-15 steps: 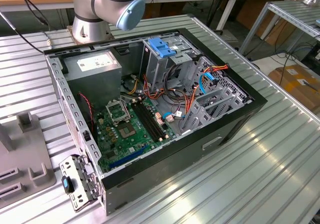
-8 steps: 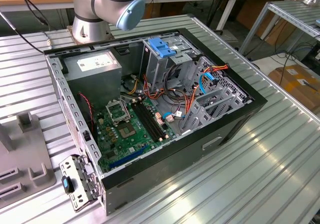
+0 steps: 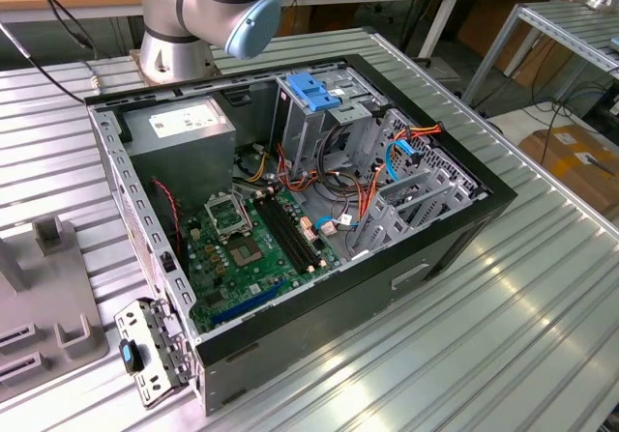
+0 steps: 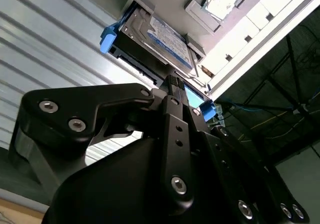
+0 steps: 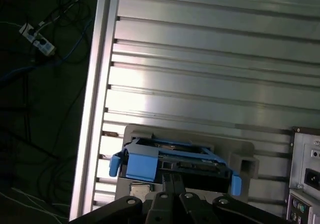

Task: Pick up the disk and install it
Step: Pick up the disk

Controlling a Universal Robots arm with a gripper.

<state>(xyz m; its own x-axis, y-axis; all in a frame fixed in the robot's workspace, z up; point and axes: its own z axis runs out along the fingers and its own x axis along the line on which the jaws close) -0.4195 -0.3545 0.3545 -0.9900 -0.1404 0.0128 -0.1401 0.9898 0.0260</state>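
Gripper at the disk

The gripper (image 5: 172, 178) has its fingers close together, with the tips at the near edge of the disk (image 5: 170, 148). The disk lies in a grey holder (image 5: 242, 156) on the ribbed table (image 5: 200, 58). I cannot tell if the fingers pinch it. If they did, with so small a hold, the disk could slip, tip or jam in the holder. The second wrist view shows the disk's label (image 4: 167, 33). The exterior view shows the open computer case (image 3: 435, 258).
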